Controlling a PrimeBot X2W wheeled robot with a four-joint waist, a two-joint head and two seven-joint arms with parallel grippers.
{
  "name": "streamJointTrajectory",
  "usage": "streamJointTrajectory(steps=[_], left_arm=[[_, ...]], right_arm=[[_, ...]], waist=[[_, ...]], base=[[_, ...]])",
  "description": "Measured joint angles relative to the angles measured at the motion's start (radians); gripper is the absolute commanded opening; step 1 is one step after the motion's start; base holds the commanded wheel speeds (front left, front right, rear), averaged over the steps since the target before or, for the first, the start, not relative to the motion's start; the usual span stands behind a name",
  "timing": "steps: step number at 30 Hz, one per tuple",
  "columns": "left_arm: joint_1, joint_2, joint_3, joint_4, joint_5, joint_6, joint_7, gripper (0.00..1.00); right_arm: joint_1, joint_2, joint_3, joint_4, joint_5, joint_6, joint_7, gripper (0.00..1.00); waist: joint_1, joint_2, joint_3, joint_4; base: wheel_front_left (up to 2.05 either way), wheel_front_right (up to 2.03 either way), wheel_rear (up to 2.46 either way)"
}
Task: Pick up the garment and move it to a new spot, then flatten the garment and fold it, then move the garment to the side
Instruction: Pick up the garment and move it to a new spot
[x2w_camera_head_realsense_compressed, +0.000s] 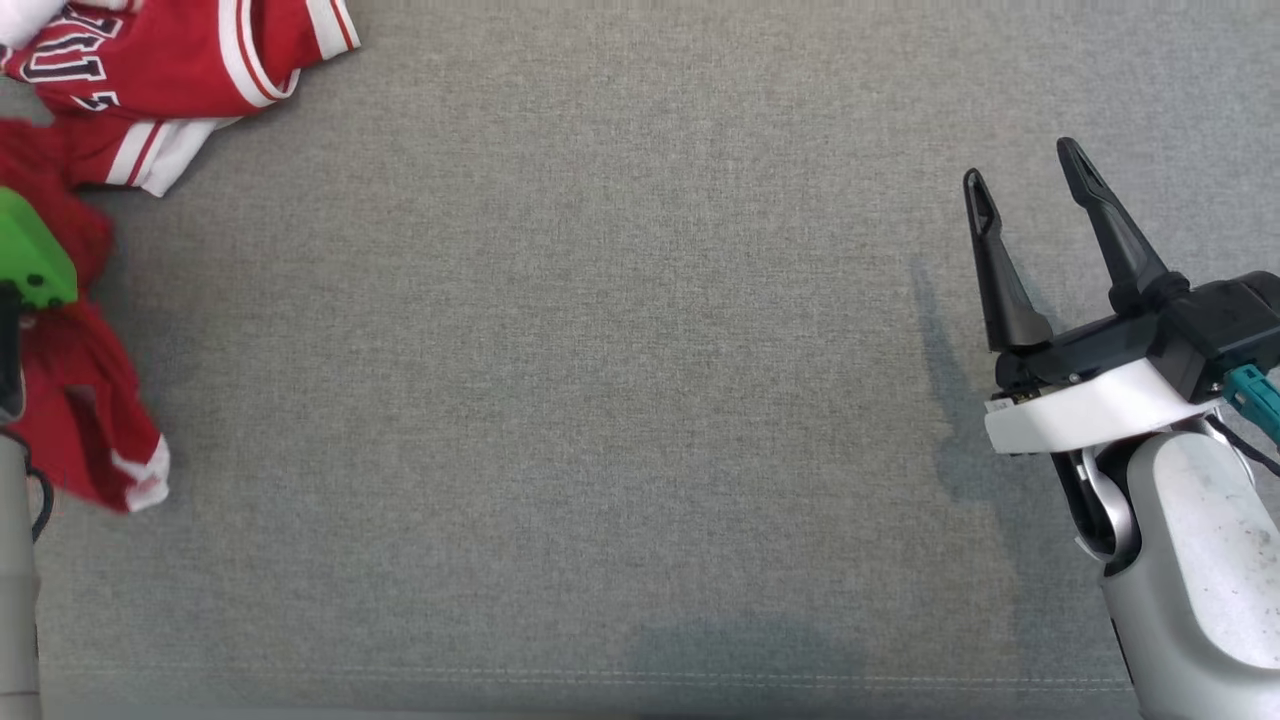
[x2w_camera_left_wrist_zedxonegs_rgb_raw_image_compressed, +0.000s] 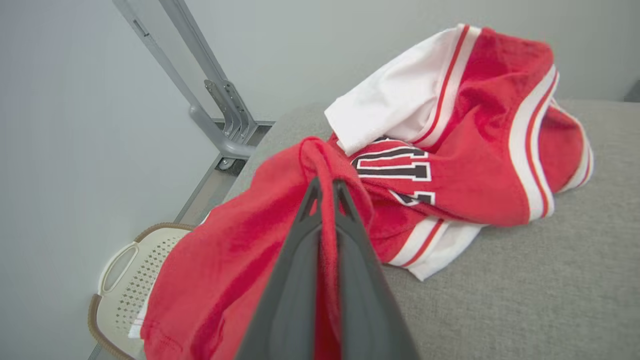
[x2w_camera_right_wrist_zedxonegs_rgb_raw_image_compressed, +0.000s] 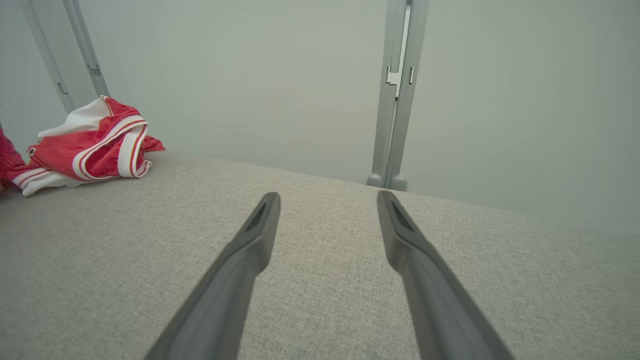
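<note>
The garment (x2w_camera_head_realsense_compressed: 150, 70) is a red jersey with white stripes and dark lettering, bunched at the far left corner of the grey table. In the left wrist view my left gripper (x2w_camera_left_wrist_zedxonegs_rgb_raw_image_compressed: 326, 192) is shut on a pinched fold of the garment (x2w_camera_left_wrist_zedxonegs_rgb_raw_image_compressed: 475, 150), red cloth caught between its dark fingers. The rest of the cloth trails down over the table's left edge. At the right side of the table my right gripper (x2w_camera_head_realsense_compressed: 1020, 175) stands open above the fabric surface, nothing between its fingers. The right wrist view shows the right gripper (x2w_camera_right_wrist_zedxonegs_rgb_raw_image_compressed: 327, 200) and the garment (x2w_camera_right_wrist_zedxonegs_rgb_raw_image_compressed: 95, 145) far off at its left.
The grey cloth-covered table (x2w_camera_head_realsense_compressed: 620, 400) spreads across the middle. A pale perforated basket (x2w_camera_left_wrist_zedxonegs_rgb_raw_image_compressed: 125, 280) sits on the floor below the table's left edge. Grey metal frame posts (x2w_camera_right_wrist_zedxonegs_rgb_raw_image_compressed: 397, 95) rise behind the table against a plain wall.
</note>
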Motion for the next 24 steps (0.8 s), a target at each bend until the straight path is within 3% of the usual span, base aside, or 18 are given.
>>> streamJointTrajectory(steps=[6,11,24], left_arm=[[-0.075,-0.003,-0.09,-0.091,0.028,-0.072,-0.085,0.0],[-0.102,-0.04,-0.156,-0.164,0.028,-0.135,-0.134,0.0],[-0.103,-0.114,-0.306,-0.275,-0.025,-0.167,-0.158,0.0]], right_arm=[[0.001,0.029,-0.017,0.021,0.018,-0.006,0.0,1.0],[0.008,0.054,-0.04,0.033,0.051,-0.02,0.0,1.0],[0.121,0.084,-0.04,0.077,0.062,-0.037,0.0,1.0]], waist=[[0.0,0.0,-0.063,0.003],[0.0,0.0,-0.124,0.001],[0.0,0.0,-0.277,-0.075]], base=[[0.0,0.0,0.0],[0.0,0.0,0.0],[0.0,0.0,0.0]])
